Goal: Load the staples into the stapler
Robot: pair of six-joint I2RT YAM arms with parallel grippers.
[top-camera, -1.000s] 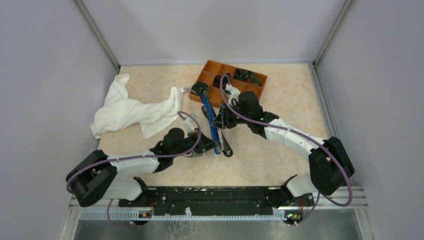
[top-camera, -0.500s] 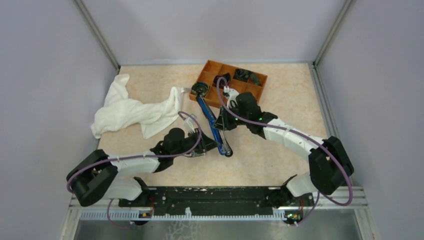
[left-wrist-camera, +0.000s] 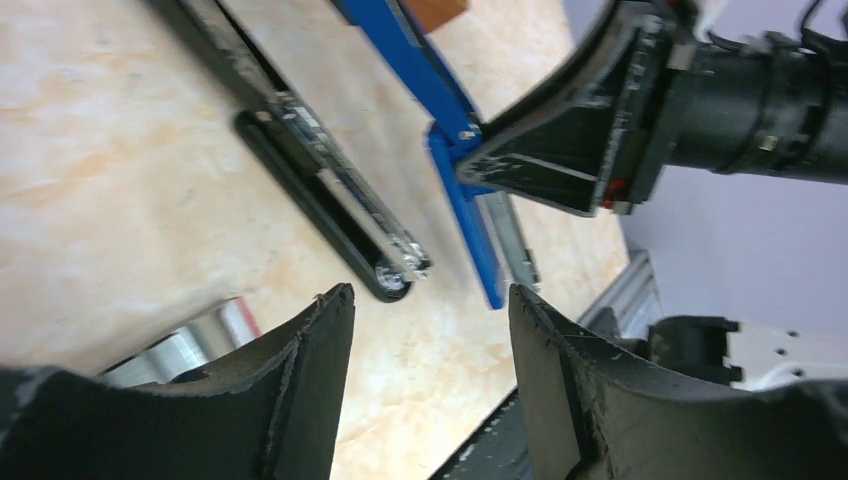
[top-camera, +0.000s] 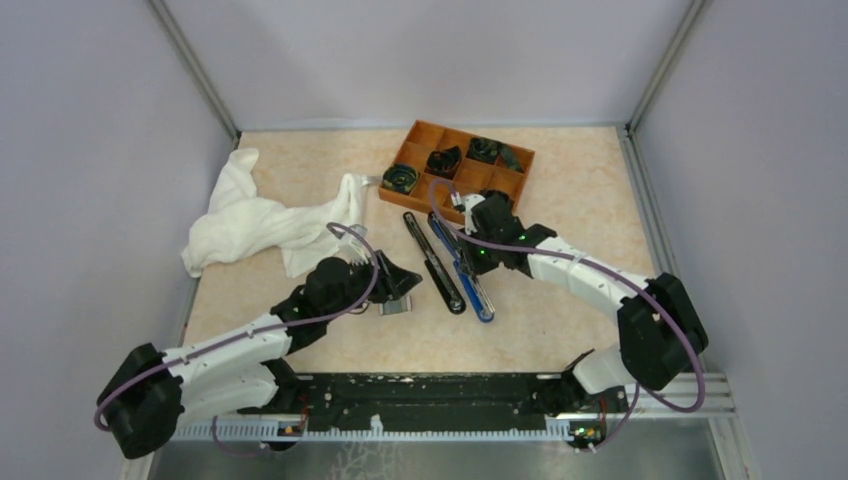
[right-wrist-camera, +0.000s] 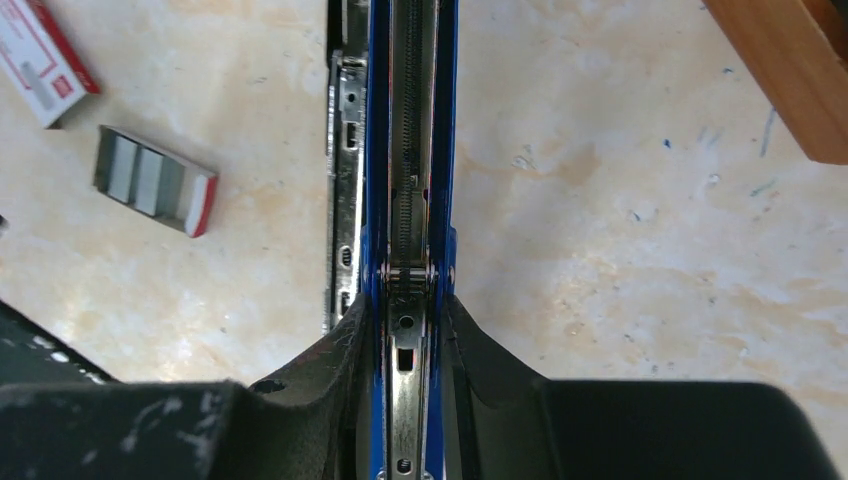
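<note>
The black stapler lies flat mid-table, its silver channel facing up, with nothing holding it. Just right of it lies a blue stapler, and my right gripper is shut on its sides near the hinge. My left gripper hovers open left of the black stapler's near end, nothing between its fingers. The staples, a grey block in a red-ended sleeve, rest on the table beside their white and red carton, under the left gripper.
An orange compartment tray holding dark items stands behind the staplers; its corner shows in the right wrist view. A crumpled white cloth covers the left part of the table.
My left gripper has opened and drawn back to the left, off the staplers. My right gripper has carried the blue stapler right and nearer, apart from the black one.
</note>
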